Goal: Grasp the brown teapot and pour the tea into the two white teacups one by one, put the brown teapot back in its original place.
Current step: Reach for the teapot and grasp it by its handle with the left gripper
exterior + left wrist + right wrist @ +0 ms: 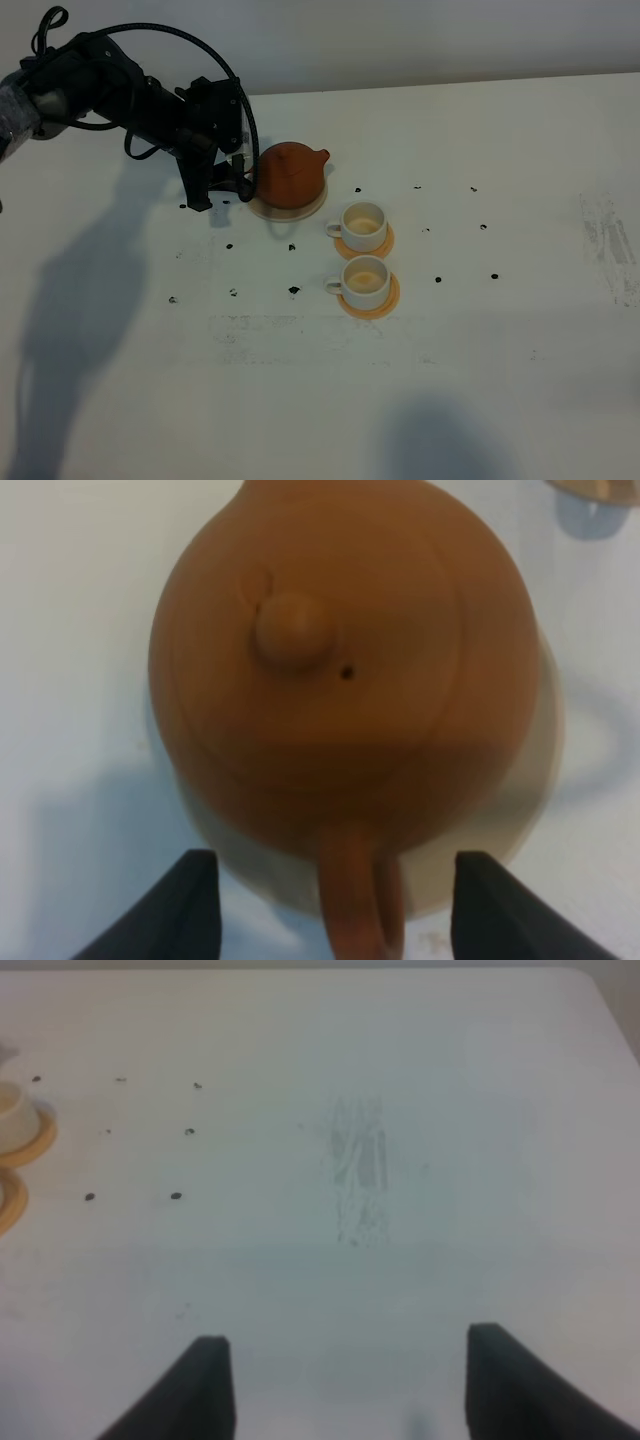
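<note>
Left gripper jaws spread either side of the teapot handle, seemingly not touching it. Right gripper jaws spread wide too, above the table

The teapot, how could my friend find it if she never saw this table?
Start on the big white table and look beside the black robot arm at the back left. There a round, squat reddish-brown clay teapot sits on a flat beige disc. It is bigger and darker than the two small white teacups next to it.
</note>
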{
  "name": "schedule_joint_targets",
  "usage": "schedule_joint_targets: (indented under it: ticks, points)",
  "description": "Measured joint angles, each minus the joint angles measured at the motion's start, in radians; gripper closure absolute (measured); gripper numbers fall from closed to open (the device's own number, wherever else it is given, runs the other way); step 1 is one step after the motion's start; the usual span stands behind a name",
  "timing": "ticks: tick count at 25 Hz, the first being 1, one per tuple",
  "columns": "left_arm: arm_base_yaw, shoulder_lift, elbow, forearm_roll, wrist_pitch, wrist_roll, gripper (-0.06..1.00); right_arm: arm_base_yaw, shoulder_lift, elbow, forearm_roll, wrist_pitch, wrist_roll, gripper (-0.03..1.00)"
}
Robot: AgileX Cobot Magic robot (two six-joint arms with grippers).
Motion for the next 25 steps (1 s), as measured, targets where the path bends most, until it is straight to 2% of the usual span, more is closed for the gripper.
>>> schedule_joint_targets:
  ticks: [11,21,25]
  points:
    - [0.0,0.0,0.0,0.0,0.003,-0.051,0.46,0.0,0.0,0.0,0.0,0.0,0.0,0.45]
    - [0.0,0.0,0.0,0.0,0.005,-0.031,0.46,0.0,0.0,0.0,0.0,0.0,0.0,0.45]
    - [0.0,0.0,0.0,0.0,0.008,-0.031,0.5,0.0,0.0,0.0,0.0,0.0,0.0,0.45]
